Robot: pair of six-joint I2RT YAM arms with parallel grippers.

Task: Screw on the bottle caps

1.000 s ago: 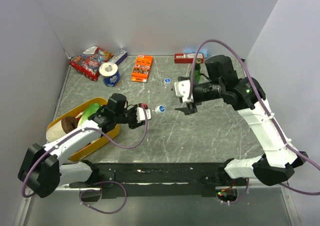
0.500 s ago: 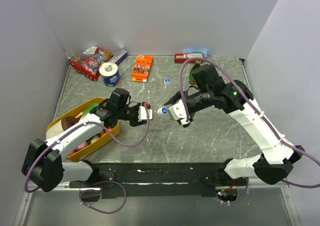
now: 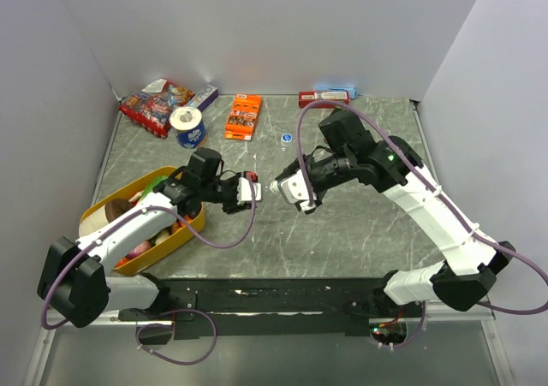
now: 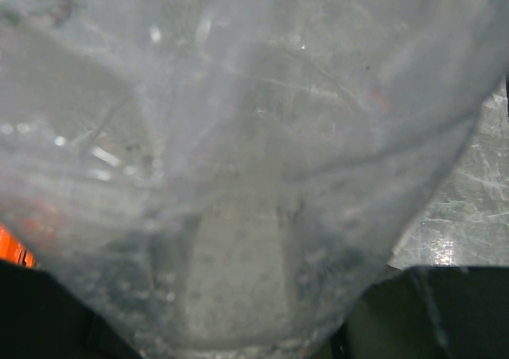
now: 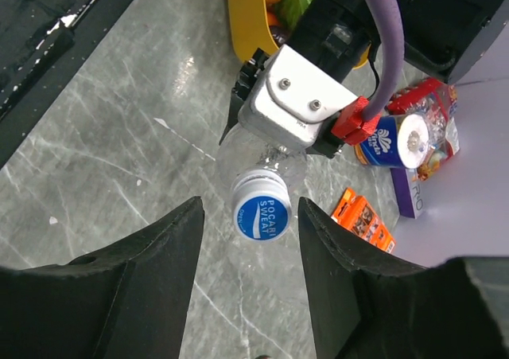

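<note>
Left hand (image 3: pixel 253 188) covers most of the bottle (image 5: pixel 238 156) it grips.

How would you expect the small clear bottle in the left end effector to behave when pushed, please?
Probably light: the bottle looks empty and see-through. Its smooth clear wall may slip in the left end effector under twisting. Held sideways by its body, a push on the blue cap could tilt it.

you've got a blue cap (image 5: pixel 261 215) with white lettering on a clear bottle (image 5: pixel 235 161); the table (image 3: pixel 360 232) is grey, stone-patterned, streaked with pale veins; the tray (image 3: pixel 175 242) is yellow; the carton (image 3: pixel 243 116) is orange; the roll (image 3: pixel 187 127) is white and blue; the cable (image 5: pixel 390 48) is purple.
</note>
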